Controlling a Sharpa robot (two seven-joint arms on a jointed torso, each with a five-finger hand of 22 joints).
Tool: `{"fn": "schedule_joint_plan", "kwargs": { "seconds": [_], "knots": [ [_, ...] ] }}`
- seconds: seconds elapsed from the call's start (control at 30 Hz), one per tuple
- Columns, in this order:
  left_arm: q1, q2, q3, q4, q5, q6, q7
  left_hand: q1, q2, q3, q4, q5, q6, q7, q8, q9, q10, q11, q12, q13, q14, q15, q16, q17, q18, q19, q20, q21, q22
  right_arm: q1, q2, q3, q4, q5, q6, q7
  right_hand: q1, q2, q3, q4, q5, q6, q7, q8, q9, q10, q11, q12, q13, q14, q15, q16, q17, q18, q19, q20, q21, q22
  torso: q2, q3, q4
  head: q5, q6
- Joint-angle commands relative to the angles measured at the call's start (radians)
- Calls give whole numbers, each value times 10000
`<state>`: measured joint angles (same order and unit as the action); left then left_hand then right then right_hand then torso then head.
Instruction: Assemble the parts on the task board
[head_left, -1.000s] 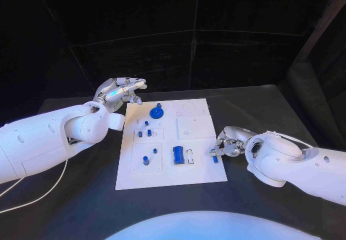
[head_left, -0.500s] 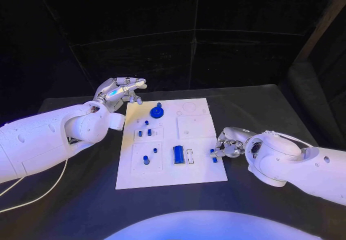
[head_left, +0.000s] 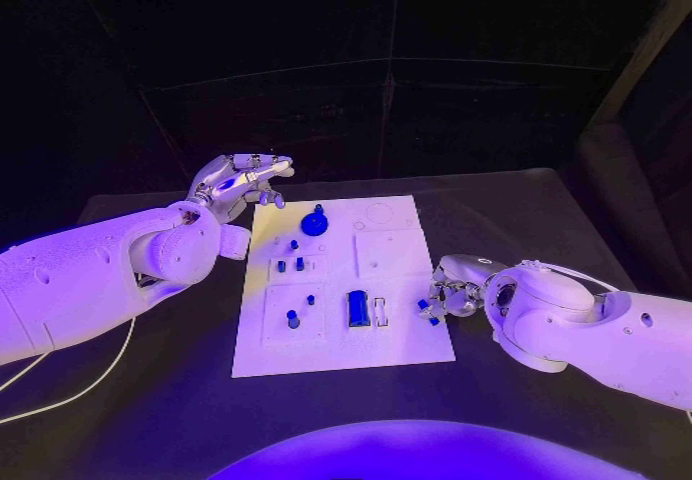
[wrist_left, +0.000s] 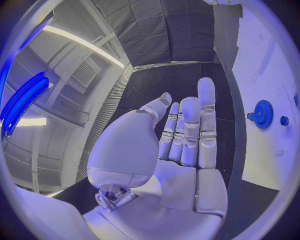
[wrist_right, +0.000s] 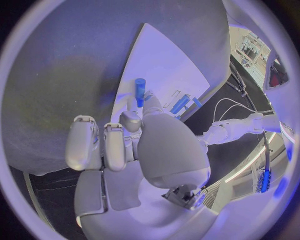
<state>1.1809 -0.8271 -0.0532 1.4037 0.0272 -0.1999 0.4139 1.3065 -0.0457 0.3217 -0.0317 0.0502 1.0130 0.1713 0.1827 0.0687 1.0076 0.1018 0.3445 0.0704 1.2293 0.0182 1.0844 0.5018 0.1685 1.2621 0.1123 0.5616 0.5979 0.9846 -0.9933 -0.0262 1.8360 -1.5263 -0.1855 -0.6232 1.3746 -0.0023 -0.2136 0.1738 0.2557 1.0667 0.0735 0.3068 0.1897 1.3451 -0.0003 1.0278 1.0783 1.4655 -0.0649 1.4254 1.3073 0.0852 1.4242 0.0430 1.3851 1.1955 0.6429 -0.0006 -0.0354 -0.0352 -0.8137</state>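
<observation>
At board's right edge, right hand (head_left: 451, 297) pinches tilted peg (wrist_right: 140, 89).

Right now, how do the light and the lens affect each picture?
Head view: coloured light tints the task board and both arms, and the background is dark. Left wrist view: fisheye bends the board's edge beside the left hand. Right wrist view: the right hand looms large, pinching a blue peg.

Black curtain walls (head_left: 389, 110) close in behind the black table (head_left: 505, 215); a ceiling light strip (wrist_left: 81, 42), probably fluorescent, glows overhead.
</observation>
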Motion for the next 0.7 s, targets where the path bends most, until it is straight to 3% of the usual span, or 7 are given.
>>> {"fn": "schedule_joint_plan", "kwargs": {
  "seconds": [0.03,0.3,0.47,0.7],
  "knots": [
    [11,-9,4,15,7,155,8,8,43,-48,12,19,-73,-14,44,-10,-68,25,42,-13,-46,-5,-42,-10,131,-11,21,-59,-10,-31,84,-37,-41,-369,482,-123,206,29,45,-118,42,70,-16,-53,-19,4,-74,-57,-22,618,-96,-40,413,-118,20,-64,16,2,2,-1,5,5,-10],
    [11,-17,4,21,7,162,2,8,43,-48,12,19,-73,-14,44,-10,-68,25,42,-13,-46,-5,-42,-10,131,-11,21,-59,-10,-37,246,-37,-99,-703,580,-185,500,153,185,-292,-13,99,-22,-115,-29,-20,-86,-109,-55,616,-106,-55,404,-118,15,-78,7,-3,-1,3,6,35,-38],
    [11,-20,4,23,7,165,2,8,43,-48,12,19,-73,-14,44,-10,-68,25,42,-13,-46,-5,-42,-10,131,-11,21,-59,-10,-38,257,-36,-57,-673,200,-266,680,530,470,-321,38,178,-72,-149,-34,2,-127,-106,-46,625,-136,-39,436,-124,38,-101,27,40,-6,2,-3,47,-44],
    [11,-23,4,30,7,169,-1,7,45,-52,12,19,-78,-14,46,-10,-74,26,46,-13,-46,-4,-36,-6,131,-10,22,-64,-14,-38,203,-34,114,-273,-698,-318,731,645,815,-281,848,223,-106,-259,-60,39,-165,-90,-17,642,-177,-1,499,-129,66,-151,44,74,-3,-2,5,32,-52]
  ]
}}
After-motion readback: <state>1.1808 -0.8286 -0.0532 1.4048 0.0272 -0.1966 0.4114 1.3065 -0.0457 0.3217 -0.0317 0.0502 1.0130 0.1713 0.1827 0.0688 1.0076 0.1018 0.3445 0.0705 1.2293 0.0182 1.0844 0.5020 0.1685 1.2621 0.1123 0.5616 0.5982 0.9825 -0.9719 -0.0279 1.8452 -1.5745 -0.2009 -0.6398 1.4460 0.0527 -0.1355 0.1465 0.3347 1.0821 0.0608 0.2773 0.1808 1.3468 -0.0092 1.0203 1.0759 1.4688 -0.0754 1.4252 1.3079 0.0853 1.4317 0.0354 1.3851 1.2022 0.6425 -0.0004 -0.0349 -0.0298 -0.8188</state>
